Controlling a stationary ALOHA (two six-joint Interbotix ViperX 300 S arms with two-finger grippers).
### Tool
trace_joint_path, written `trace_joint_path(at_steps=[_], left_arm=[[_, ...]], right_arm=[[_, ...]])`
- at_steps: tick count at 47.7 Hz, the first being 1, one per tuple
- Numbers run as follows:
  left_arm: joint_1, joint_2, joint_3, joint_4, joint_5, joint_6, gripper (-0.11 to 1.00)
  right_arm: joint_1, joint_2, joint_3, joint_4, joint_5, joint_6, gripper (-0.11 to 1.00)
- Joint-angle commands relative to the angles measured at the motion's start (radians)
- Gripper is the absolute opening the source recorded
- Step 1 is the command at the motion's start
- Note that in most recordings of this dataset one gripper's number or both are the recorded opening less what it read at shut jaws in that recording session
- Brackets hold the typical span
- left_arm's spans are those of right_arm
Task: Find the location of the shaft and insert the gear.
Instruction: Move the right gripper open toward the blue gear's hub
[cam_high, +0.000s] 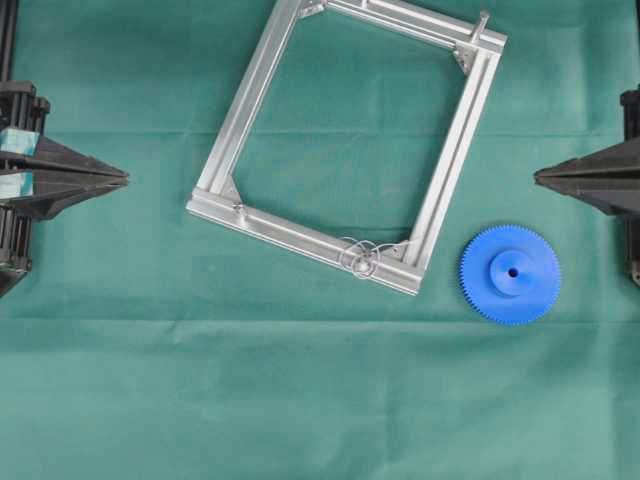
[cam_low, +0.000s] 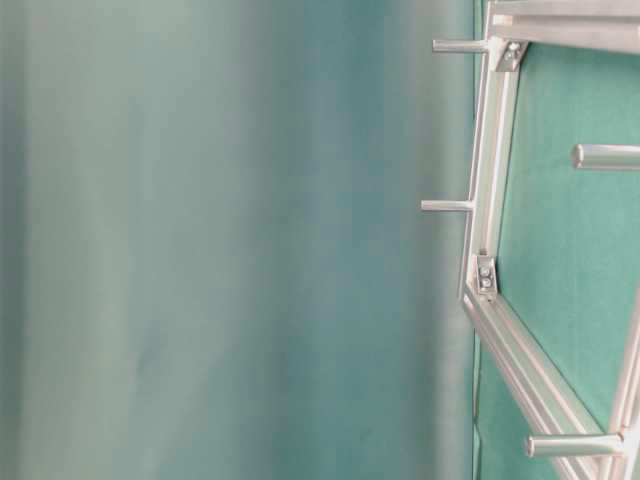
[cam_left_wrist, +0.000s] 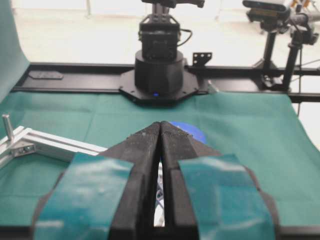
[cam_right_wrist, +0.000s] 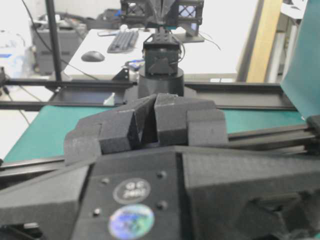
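Nothing started: gear (cam_high: 510, 274) flat on cloth beside frame (cam_high: 262, 80), untouched. Left gripper (cam_high: 125, 179) and right gripper (cam_high: 537, 177) closed, empty. Next, probably: opening right jaws over gear; shaft (cam_high: 361, 262) near.

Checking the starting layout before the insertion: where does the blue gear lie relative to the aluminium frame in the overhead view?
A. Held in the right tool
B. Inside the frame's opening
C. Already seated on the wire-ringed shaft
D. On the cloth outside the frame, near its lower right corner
D: the gear lies flat on the green cloth just outside the frame, apart from the shaft and from both tools.
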Motion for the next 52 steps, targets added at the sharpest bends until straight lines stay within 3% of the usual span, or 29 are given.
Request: trace_joint_path(at_steps=[1,4,14,22,28,35,39,52], left_arm=[[0.002,0.009,-0.041,-0.012,0.031,0.006,0.01],[0.002,0.009,-0.049,-0.012,0.049,0.006,0.03],[0.002,0.018,-0.057,-0.012,0.066,0.005,0.01],[0.002,0.018,-0.058,-0.014,0.078,0.005,0.01],[0.002,0.018,-0.058,-0.014,0.078,0.005,0.01],[0.002,0.018,-0.057,-0.014,0.078,0.005,0.01],[0.003,0.018,-0.057,-0.014,0.078,0.005,0.01],[0.002,0.017,-0.058,-0.014,0.080,0.006,0.01]], right_arm=[[-0.002,0.011,-0.014,0.002,0.000,-0.003,0.00],[-0.002,0.020,-0.025,0.002,0.048,-0.005,0.04],[0.006,0.057,-0.086,0.000,0.241,0.009,0.01],[0.006,0.057,-0.104,0.000,0.293,0.009,0.07],[0.005,0.048,-0.106,0.005,0.299,0.017,0.30],[0.006,0.046,-0.107,0.000,0.305,0.023,0.74],[0.006,0.048,-0.109,-0.003,0.318,0.020,0.90],[0.006,0.048,-0.129,-0.003,0.391,0.021,0.92]])
